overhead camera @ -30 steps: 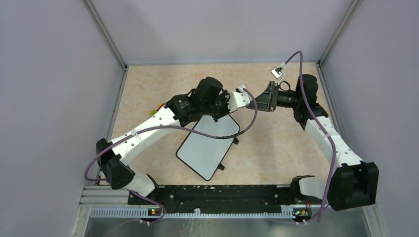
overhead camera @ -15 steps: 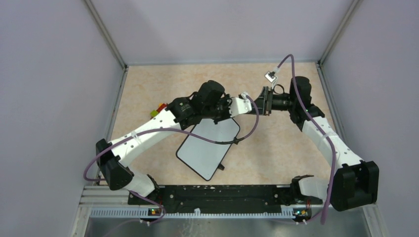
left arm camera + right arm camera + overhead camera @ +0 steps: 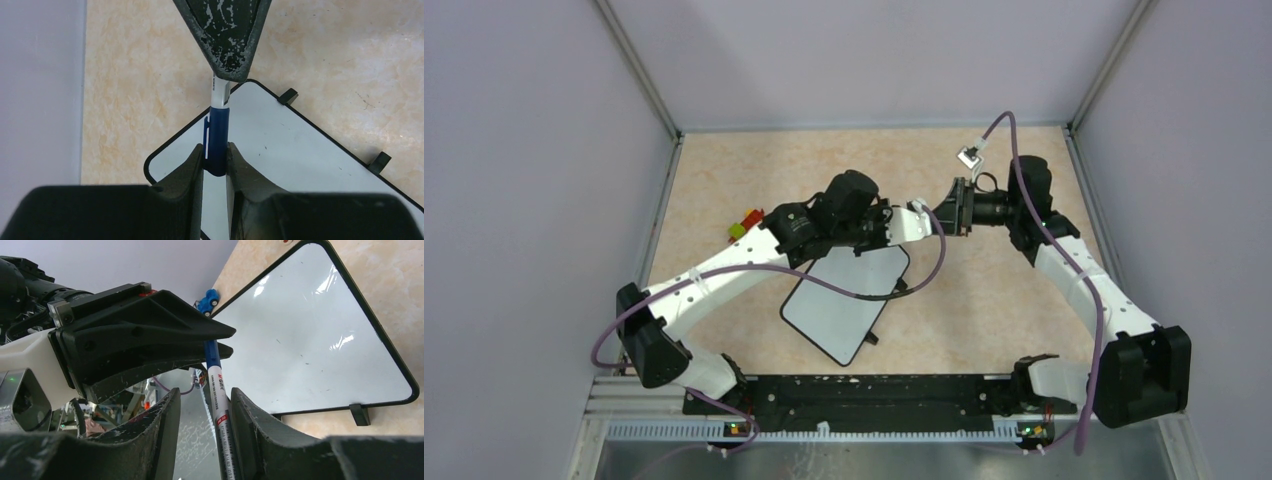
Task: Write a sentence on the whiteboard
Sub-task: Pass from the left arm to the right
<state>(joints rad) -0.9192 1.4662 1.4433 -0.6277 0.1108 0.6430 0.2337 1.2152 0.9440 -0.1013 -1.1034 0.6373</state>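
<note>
The whiteboard (image 3: 844, 300) lies flat and skewed mid-table; its white face (image 3: 300, 150) (image 3: 310, 340) is blank and no sentence shows on it. Over its far corner my left gripper (image 3: 927, 218) (image 3: 216, 150) is shut on the blue cap of a marker (image 3: 218, 132). The marker's white barrel (image 3: 216, 385) runs between the jaws of my right gripper (image 3: 954, 210) (image 3: 205, 392). It rests against one finger, with a gap to the other. From the left wrist, a right finger (image 3: 225, 40) covers the barrel's far part.
Small red and green toys (image 3: 744, 222) sit left of the left arm, and a blue toy (image 3: 207, 301) lies beyond the board. Lavender-grey walls close in the table on three sides. Purple cables loop from both arms.
The right gripper has moved left to meet the left gripper, and its jaws have narrowed around the marker's barrel. The left arm has barely moved, still holding the cap.
</note>
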